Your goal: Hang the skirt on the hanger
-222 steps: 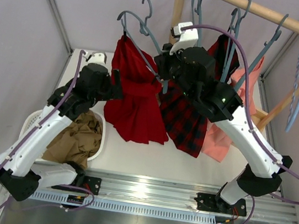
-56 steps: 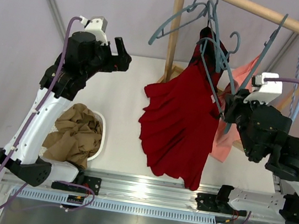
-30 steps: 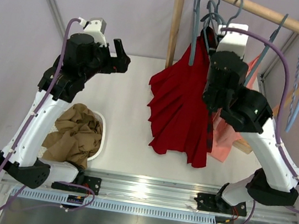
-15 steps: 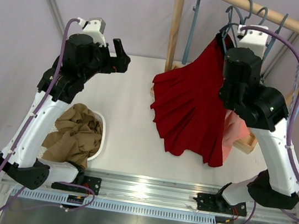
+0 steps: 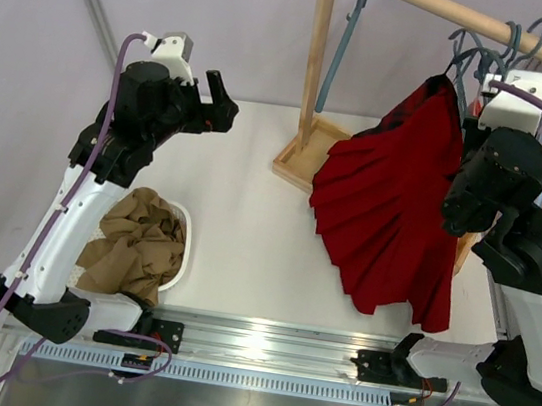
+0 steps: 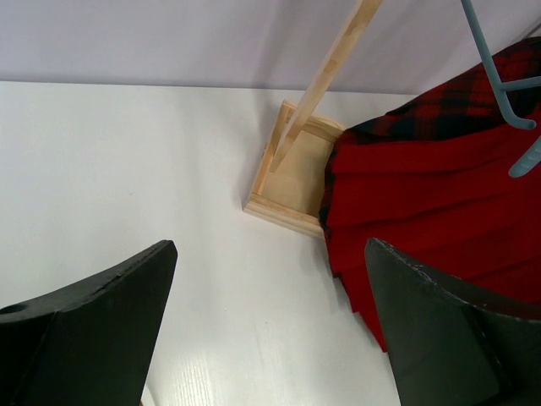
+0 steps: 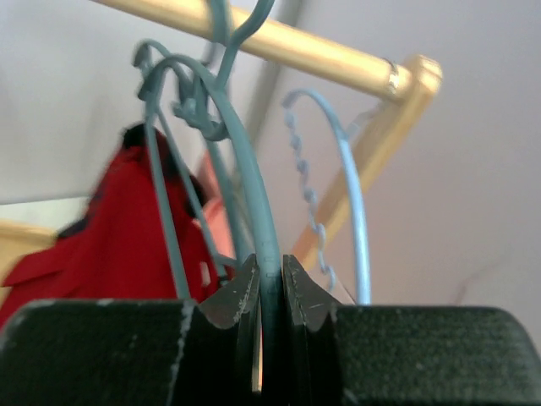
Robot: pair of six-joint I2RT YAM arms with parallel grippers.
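- Right claw (image 7: 270, 283): is being pinched closed on the thin bar of the hanger (image 7: 250, 194), up beside the wooden rail (image 5: 449, 14). Whether the hook is over the rail cannot be told.
- Skirt (image 5: 390, 220): is being carried on that hanger, hanging in pleats over the worktop (image 5: 240, 209) below the rail's left and middle part. A plaid garment (image 6: 456, 101) is being partly covered just behind it.
- Left claw (image 6: 269, 254): is being held wide open and empty, raised well apart at the left.
- Tan garment (image 5: 139, 245): is being held in the basket (image 5: 184, 251).
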